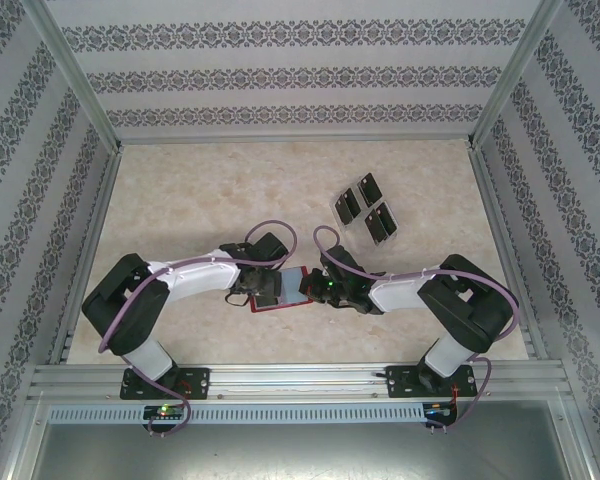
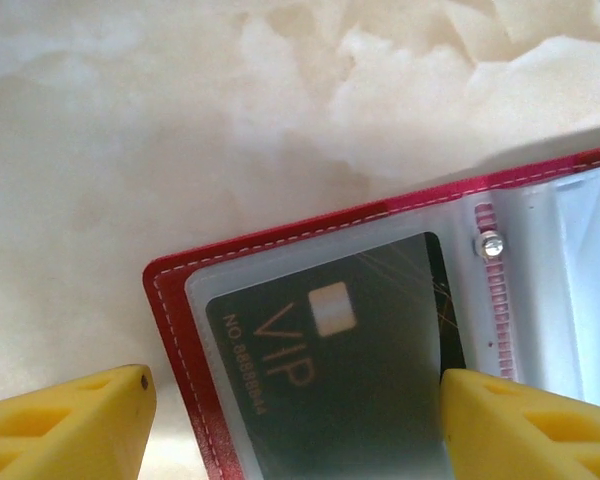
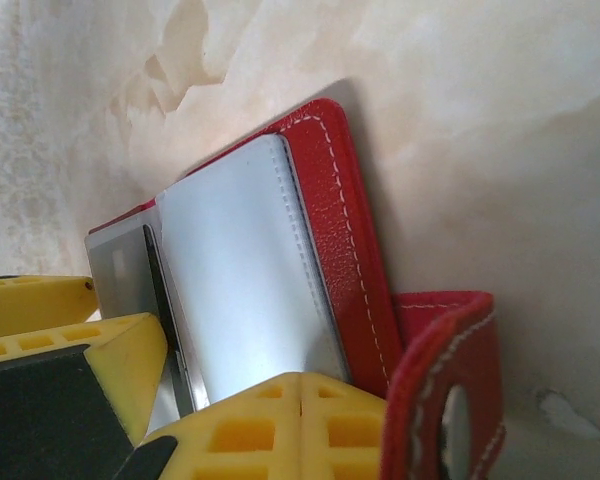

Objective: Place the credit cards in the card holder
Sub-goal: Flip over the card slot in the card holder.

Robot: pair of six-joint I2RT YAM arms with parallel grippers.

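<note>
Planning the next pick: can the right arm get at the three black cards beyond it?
Probably yes: the cards lie uncovered on its side and nothing stands between, though the right gripper is now busy at the card holder.

Red card holder (image 3: 345, 240), grey pocket (image 3: 242, 270) under closed yellow jaws

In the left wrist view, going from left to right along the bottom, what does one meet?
Yellow claw finger → red card holder edge → black VIP card → second yellow claw finger.
</note>
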